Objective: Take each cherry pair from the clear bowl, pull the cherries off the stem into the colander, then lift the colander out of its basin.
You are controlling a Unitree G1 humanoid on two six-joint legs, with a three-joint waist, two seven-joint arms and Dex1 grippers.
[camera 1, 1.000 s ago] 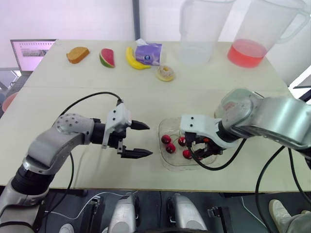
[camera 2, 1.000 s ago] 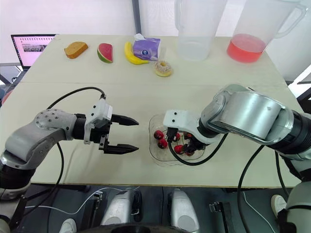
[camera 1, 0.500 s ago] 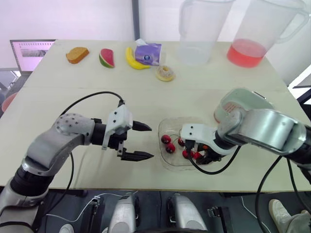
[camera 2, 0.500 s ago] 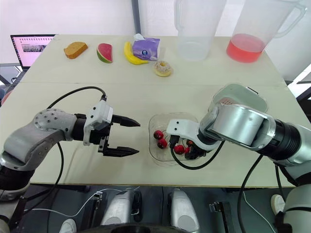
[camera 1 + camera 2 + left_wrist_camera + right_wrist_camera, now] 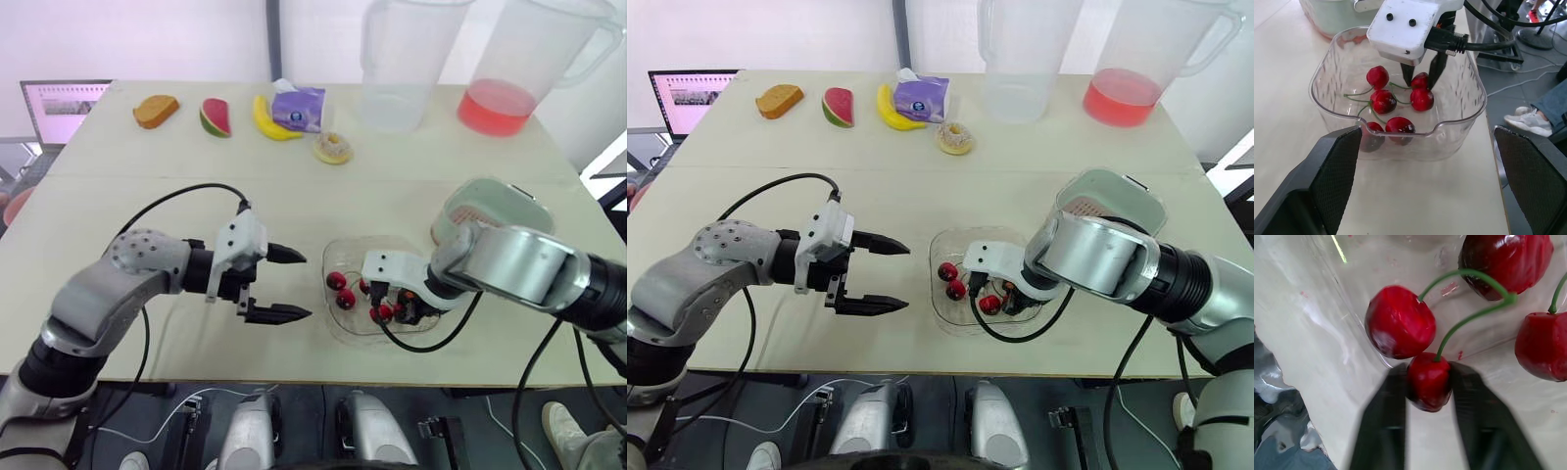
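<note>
Now | right jaws lower in clear bowl (image 5: 1459,132), pinching cherry (image 5: 1428,382) | left jaws unchanged, wide open

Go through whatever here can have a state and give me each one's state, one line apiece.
left gripper, open, held beside the bowl.
right gripper, inside the bowl, shut on a cherry.
cherry, pinched between the fingers, stem attached.
other cherries, loose in the bowl, on stems.
clear bowl, upright on the table.
colander, seated in its basin.
pitcher, partly filled with red liquid.
laptop, open, screen lit.
</note>
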